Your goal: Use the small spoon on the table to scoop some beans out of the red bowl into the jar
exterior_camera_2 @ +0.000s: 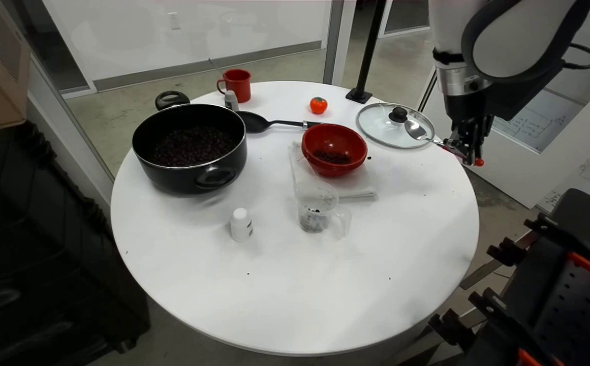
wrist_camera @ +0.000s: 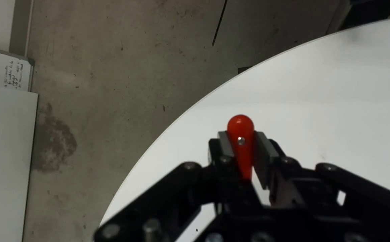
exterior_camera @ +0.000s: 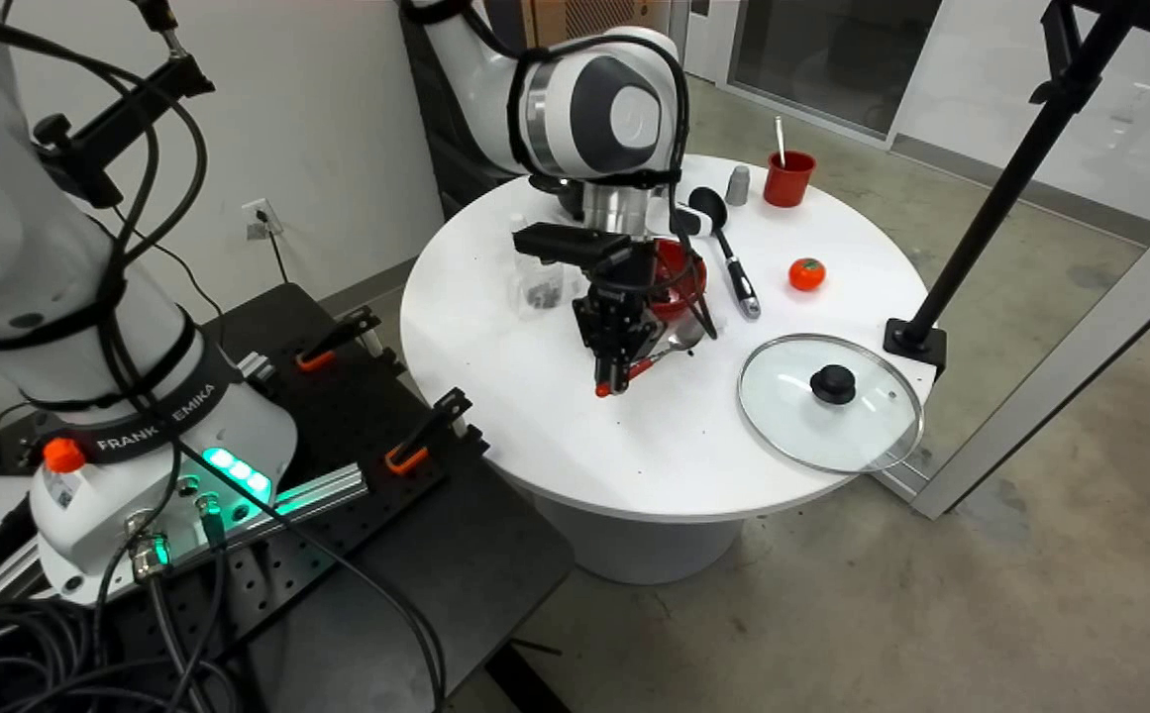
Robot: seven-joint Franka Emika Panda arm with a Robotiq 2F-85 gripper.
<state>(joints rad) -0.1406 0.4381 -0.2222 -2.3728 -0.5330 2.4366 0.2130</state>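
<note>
Wrist view: head of the small spoon (wrist_camera: 243,153) is hidden behind the gripper (wrist_camera: 241,140), itself blurred and cut off by the lower edge. Handwriting (wrist_camera: 13,75) at upper left is too small to read. The arm (exterior_camera: 584,109) is cut off by the top edge in both exterior views. In an exterior view, near centre, gripper partly covers the red bowl (exterior_camera: 672,259) and arm hides most of the black pot (exterior_camera: 569,198). In an exterior view, jar (exterior_camera_2: 321,207) markings, below centre, illegible; specks (exterior_camera_2: 390,278) on table (exterior_camera_2: 274,315) too small to identify.
</note>
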